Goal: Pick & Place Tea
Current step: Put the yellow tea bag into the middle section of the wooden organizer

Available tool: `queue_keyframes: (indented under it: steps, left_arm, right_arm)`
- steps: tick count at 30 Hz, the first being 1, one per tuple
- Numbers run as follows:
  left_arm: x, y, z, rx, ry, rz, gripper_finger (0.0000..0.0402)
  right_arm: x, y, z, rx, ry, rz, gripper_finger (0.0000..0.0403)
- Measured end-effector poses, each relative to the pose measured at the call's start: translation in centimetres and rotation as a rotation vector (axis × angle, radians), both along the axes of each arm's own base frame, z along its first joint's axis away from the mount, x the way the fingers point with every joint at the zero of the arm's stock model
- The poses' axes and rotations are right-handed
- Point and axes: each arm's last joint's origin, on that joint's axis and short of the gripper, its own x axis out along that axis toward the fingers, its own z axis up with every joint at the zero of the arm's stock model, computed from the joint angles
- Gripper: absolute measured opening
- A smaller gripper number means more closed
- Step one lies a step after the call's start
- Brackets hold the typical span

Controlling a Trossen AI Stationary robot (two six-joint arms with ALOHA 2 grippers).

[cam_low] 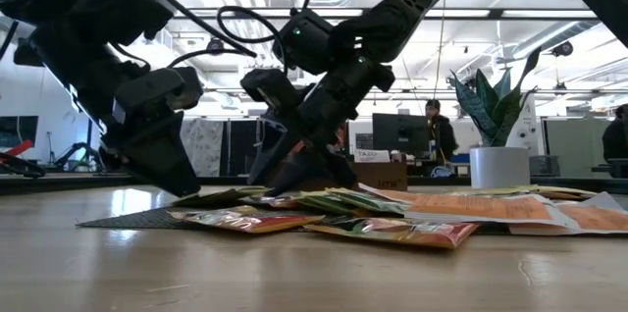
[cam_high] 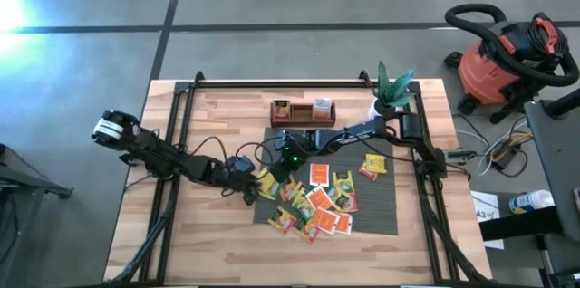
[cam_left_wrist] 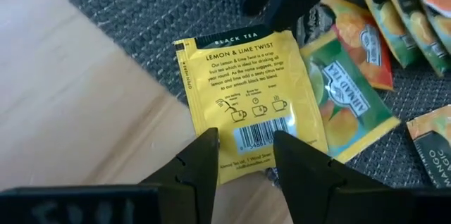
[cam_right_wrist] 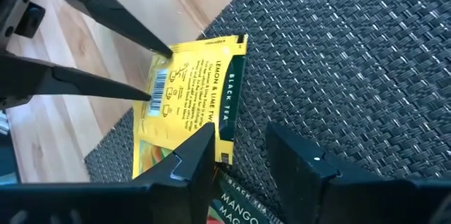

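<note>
I am working both arms over the left edge of the grey ribbed mat [cam_high: 381,199] on the pale wooden table [cam_high: 199,234], and both are meeting at one flat yellow lemon-and-lime tea sachet [cam_left_wrist: 246,90] lying printed-back up, half on the mat and half on the bare wood. The left gripper [cam_left_wrist: 243,155] is reaching in from the table's left side with its fingers parted a moderate way, the tips resting at the sachet's barcode end; the sachet is lying flat beneath them, so I am judging it touched but not yet pinched. The right gripper [cam_right_wrist: 239,155] is coming across from the back right corner, its fingers likewise spread apart and empty, hovering just over the sachet's dark-banded end. The rest of the tea, a loose heap of orange-red, green and yellow square sachets [cam_high: 317,206], is lying overlapped in the middle of the mat, with one more yellow-and-red sachet [cam_high: 372,166] sitting apart toward the mat's right edge. The long dark brown wooden tray [cam_high: 303,112] is standing at the back edge of the table with only a couple of items in it. I am reckoning the job is barely begun: nearly every sachet is waiting on the mat, and this yellow one needs a firm pinch before any lift.
</note>
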Motion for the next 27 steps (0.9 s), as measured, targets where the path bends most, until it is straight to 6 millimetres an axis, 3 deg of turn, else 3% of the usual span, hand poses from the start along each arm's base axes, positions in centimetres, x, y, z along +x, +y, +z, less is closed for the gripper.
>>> queue_keyframes:
  steps: [8, 14, 27]
  left_arm:
    - [-0.2, 1.0, -0.4, -0.013, -0.050, 0.050, 0.0138]
    - [-0.2, 1.1, -0.4, -0.012, -0.056, 0.053, 0.0138]
    - [-0.1, 1.1, 0.2, -0.019, -0.077, 0.050, 0.0138]
  right_arm:
    - [0.7, 0.1, -1.1, 0.095, -0.037, -0.008, 0.0131]
    - [1.0, -0.2, -0.7, 0.095, -0.057, -0.040, 0.0117]
    - [1.7, -0.9, 1.4, 0.016, -0.137, 0.030, 0.0012]
